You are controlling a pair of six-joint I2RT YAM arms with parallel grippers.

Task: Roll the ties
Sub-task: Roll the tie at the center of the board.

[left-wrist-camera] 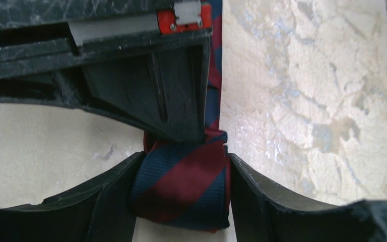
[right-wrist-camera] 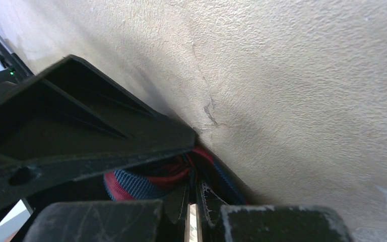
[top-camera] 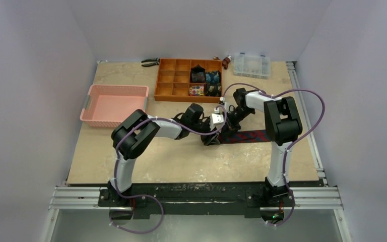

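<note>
1. Viewing from the left wrist: the tie [left-wrist-camera: 181,189], navy with red stripes, sits part-rolled at lower centre. Its unrolled length runs up the frame along the table [left-wrist-camera: 307,101].
2. Left gripper [left-wrist-camera: 184,157]: jaws partway apart, one finger touching each side of the roll. I read this as a light hold.
3. Right gripper [right-wrist-camera: 191,196]: jaws closed, tips pushed in at the roll, lower centre of its own view. Whether fabric is pinched between them I cannot tell.
4. Risk: with so slack a left hold, I judge the roll may spring loose when the right tips withdraw.
5. Risk: tips caught in the fabric could drag the roll sideways or pull its core out into a cone.
</note>
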